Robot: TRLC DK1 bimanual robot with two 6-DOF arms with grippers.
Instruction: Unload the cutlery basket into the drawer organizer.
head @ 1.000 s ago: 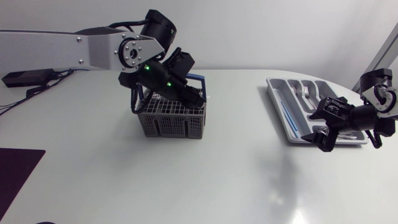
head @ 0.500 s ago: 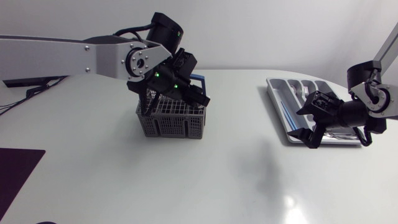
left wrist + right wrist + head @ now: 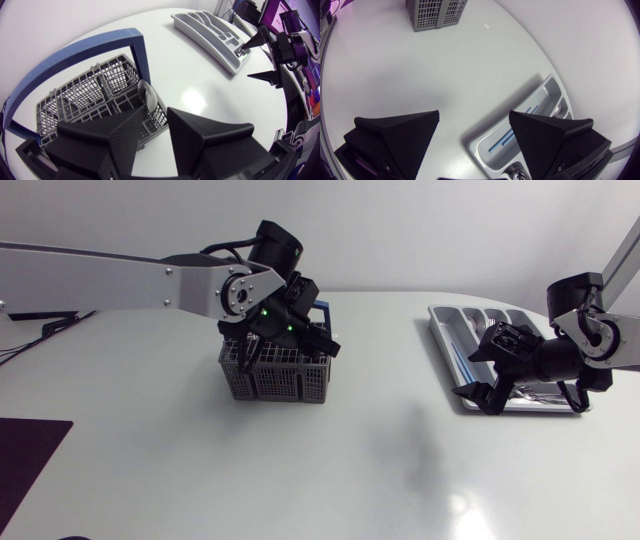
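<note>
A grey wire cutlery basket (image 3: 275, 375) with a blue handle (image 3: 318, 305) stands left of the table's middle. My left gripper (image 3: 318, 340) hangs over its right side. In the left wrist view this gripper (image 3: 156, 114) is shut and empty, with a spoon (image 3: 146, 94) in the basket beyond the fingertips. The grey drawer organizer (image 3: 450, 330) lies at the right with forks (image 3: 495, 330) in it. My right gripper (image 3: 480, 395) hovers open over its front left corner. In the right wrist view the right gripper (image 3: 474, 114) holds nothing, with the organizer (image 3: 540, 105) below and the basket (image 3: 435, 12) far ahead.
A dark mat (image 3: 30, 460) lies at the table's front left corner. A black box with cables (image 3: 40, 305) sits at the back left. Bare white tabletop (image 3: 390, 410) stretches between basket and organizer.
My left gripper has shifted right across the top of the basket, staying shut. My right gripper has drifted left and away from the table's front edge, staying open.
</note>
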